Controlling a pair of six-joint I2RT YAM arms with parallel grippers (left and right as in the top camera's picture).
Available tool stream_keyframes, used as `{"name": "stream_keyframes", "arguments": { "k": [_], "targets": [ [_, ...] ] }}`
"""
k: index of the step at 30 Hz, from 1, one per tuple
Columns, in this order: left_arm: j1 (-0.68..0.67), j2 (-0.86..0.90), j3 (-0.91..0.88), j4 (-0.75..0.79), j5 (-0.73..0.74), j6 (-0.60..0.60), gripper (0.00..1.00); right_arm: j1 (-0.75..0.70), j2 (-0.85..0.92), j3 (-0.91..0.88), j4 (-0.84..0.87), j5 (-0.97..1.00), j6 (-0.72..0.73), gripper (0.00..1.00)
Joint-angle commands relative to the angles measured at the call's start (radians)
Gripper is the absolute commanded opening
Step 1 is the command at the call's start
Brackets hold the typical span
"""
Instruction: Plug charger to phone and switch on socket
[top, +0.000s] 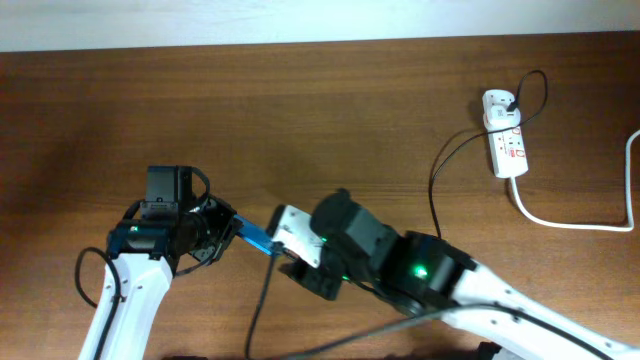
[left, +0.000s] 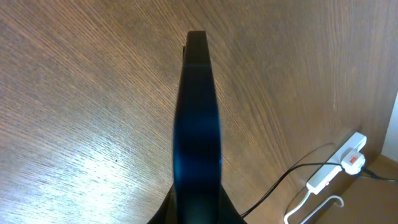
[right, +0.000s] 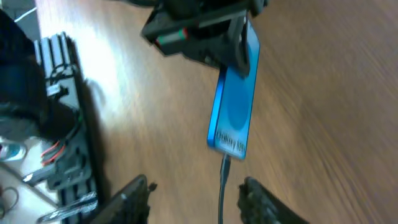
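My left gripper (top: 232, 232) is shut on the phone (top: 256, 238) and holds it off the table. In the left wrist view the phone (left: 198, 118) shows edge-on between the jaws. In the right wrist view its blue screen (right: 235, 106) faces the camera, with dark text at the near end. The charger's plug tip (right: 225, 164) sits at the phone's near end, and I cannot tell how deep it is in. The black cable (right: 221, 199) runs back between the fingers of my open right gripper (right: 196, 196), which do not touch it. The socket (top: 506, 140) lies at the far right.
The socket's thick white cord (top: 570, 222) loops along the right edge. The black cable (top: 436, 190) runs from the socket's far end across the table. The socket also shows in the left wrist view (left: 339, 168). Dark equipment (right: 56, 124) stands left of the right gripper.
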Motion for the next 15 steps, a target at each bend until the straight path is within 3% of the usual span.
{"name": "stream_keyframes", "arguments": {
  "k": [1, 6, 11, 12, 13, 15],
  "targets": [
    [0.0, -0.006, -0.002, 0.012, 0.063, 0.049, 0.0, 0.003, -0.074, 0.015, -0.055, 0.01, -0.002, 0.54],
    [0.0, -0.008, -0.002, 0.035, 0.144, 0.1, 0.0, 0.003, -0.1, 0.015, -0.124, 0.009, 0.06, 0.57],
    [0.0, -0.029, -0.002, 0.07, 0.18, 0.231, 0.0, -0.063, -0.102, 0.015, -0.148, 0.008, 0.343, 0.63],
    [0.0, -0.031, -0.002, 0.077, 0.18, 0.255, 0.0, -0.086, -0.102, 0.015, -0.158, 0.005, 0.357, 0.83],
    [0.0, -0.031, -0.001, 0.084, 0.18, 0.256, 0.0, -0.103, -0.102, 0.015, -0.161, -0.02, 0.357, 0.97],
    [0.0, -0.031, -0.001, 0.107, 0.179, 0.27, 0.0, -0.132, -0.101, 0.015, -0.161, -0.063, 0.357, 0.98]
  ]
}}
